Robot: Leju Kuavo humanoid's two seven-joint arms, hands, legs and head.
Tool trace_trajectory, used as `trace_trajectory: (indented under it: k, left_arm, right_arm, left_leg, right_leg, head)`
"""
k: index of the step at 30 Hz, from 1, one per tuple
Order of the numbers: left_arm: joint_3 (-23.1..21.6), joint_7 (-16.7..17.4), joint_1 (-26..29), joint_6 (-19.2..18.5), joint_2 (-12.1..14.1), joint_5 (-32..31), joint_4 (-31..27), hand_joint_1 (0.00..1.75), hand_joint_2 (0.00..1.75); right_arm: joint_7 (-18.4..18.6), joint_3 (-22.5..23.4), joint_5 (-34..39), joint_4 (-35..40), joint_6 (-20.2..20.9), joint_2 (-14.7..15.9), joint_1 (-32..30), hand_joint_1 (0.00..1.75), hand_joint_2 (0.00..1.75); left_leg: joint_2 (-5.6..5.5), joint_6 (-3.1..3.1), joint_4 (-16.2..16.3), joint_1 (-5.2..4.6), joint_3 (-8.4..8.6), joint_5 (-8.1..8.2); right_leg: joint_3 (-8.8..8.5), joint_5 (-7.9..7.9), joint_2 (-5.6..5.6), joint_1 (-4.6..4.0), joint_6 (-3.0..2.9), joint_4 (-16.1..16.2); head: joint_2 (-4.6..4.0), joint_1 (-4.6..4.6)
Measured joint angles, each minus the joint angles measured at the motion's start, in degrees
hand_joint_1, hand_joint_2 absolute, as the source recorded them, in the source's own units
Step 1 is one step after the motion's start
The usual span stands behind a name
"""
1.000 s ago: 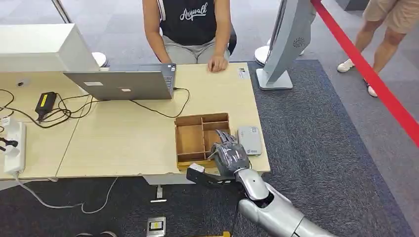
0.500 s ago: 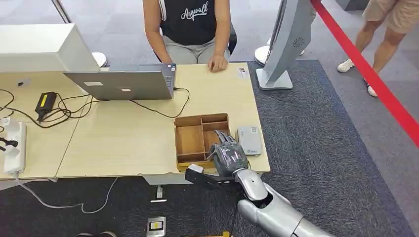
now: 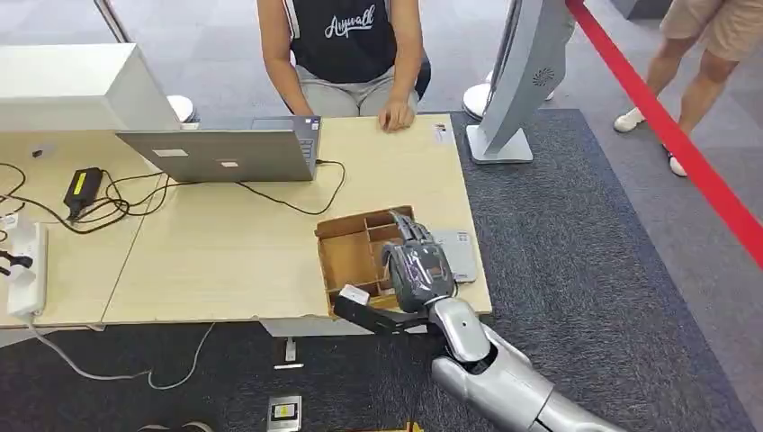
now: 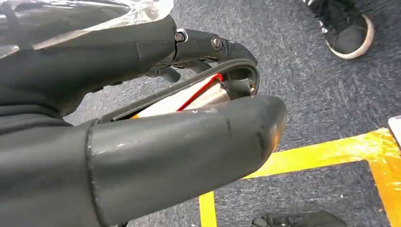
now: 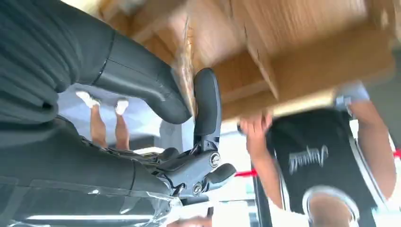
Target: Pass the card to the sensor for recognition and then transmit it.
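Observation:
My right hand (image 3: 417, 270) is rising above the right compartments of the wooden tray (image 3: 346, 256) near the table's front edge. In the right wrist view the thumb and a dark finger of that hand (image 5: 142, 118) pinch a thin tan sheet (image 5: 188, 56) standing edge-on, which looks like the card. The tray (image 5: 302, 52) behind it is blurred. The grey sensor (image 3: 461, 255) lies flat just right of the tray, partly behind my fingers. My left hand (image 4: 142, 118) hangs over the carpet with fingers curved toward the thumb. Something white and red shows in the gap between them.
A person (image 3: 351, 45) sits at the far side with one hand (image 3: 396, 115) on the table. A laptop (image 3: 225, 153), cables and a power strip (image 3: 25, 265) lie on the left. A grey kiosk stand (image 3: 517, 81) and a red barrier (image 3: 666, 126) are at the right.
My right hand has risen from the tray. The tray has turned and now sits askew.

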State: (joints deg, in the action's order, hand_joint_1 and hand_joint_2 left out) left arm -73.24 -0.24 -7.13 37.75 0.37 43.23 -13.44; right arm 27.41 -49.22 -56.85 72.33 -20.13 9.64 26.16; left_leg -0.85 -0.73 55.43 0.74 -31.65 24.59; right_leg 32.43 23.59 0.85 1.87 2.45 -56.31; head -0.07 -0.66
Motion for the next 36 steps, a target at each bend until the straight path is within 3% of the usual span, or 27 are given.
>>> trace_trajectory:
  k: [6, 10, 18, 24, 28, 36]
  left_arm:
    - [0.2, 0.0, 0.2, 0.0, 0.0, -2.4, 0.0, 0.00, 0.00]
    - [0.3, 0.0, 0.2, 0.0, 0.0, -3.0, 0.0, 0.00, 0.00]
    - [1.7, 0.1, 0.2, 0.0, -0.1, -3.7, 0.0, 0.00, 0.00]
    - [2.1, 0.4, 0.2, 0.0, -0.1, -5.8, -0.1, 0.00, 0.00]
    - [2.1, 0.8, 0.1, 0.0, 0.0, -7.0, -0.2, 0.00, 0.00]
    - [2.1, 0.9, 0.2, 0.0, 0.1, -7.5, -0.2, 0.00, 0.00]
  right_arm:
    - [2.9, 2.8, -3.4, 7.2, 1.6, 2.6, 3.8, 1.75, 1.75]
    - [2.9, 4.0, -3.6, 10.6, 3.9, 3.9, 6.7, 1.75, 1.75]
    - [1.6, 4.2, -2.2, 11.7, 3.9, 4.1, 10.3, 1.75, 1.75]
    - [-0.2, 3.5, 1.8, 8.9, 5.8, 3.3, 13.4, 1.75, 1.75]
    - [-4.5, 2.6, 7.1, 3.4, 7.4, 2.1, 17.8, 1.75, 1.75]
    - [-5.5, 1.5, 7.8, -3.1, 8.0, 0.2, 21.5, 1.75, 1.75]
  left_leg:
    - [-0.01, 0.00, 0.0, -0.01, 0.00, -0.01]
    - [-0.01, 0.00, 0.0, -0.01, 0.00, -0.01]
    - [-0.02, 0.00, 0.0, 0.01, -0.04, 0.00]
    - [-0.02, 0.00, 0.0, 0.00, -0.08, -0.01]
    - [-0.03, 0.00, 0.0, 0.01, -0.07, -0.03]
    - [-0.09, 0.00, 0.0, 0.01, -0.15, -0.04]
  right_leg:
    - [-0.01, -0.02, 0.00, 0.01, 0.00, 0.0]
    - [-0.01, -0.02, 0.00, 0.01, 0.00, 0.0]
    - [0.00, -0.01, 0.00, -0.01, 0.00, 0.0]
    - [-0.01, -0.02, 0.00, 0.00, 0.00, 0.0]
    - [0.00, -0.03, -0.01, 0.00, 0.01, 0.0]
    - [0.03, -0.02, -0.05, 0.00, 0.01, -0.1]
  head:
    - [0.00, -0.02]
    - [0.00, 0.00]
    - [0.00, 0.02]
    - [0.00, 0.00]
    - [-0.02, 0.02]
    - [0.00, 0.02]
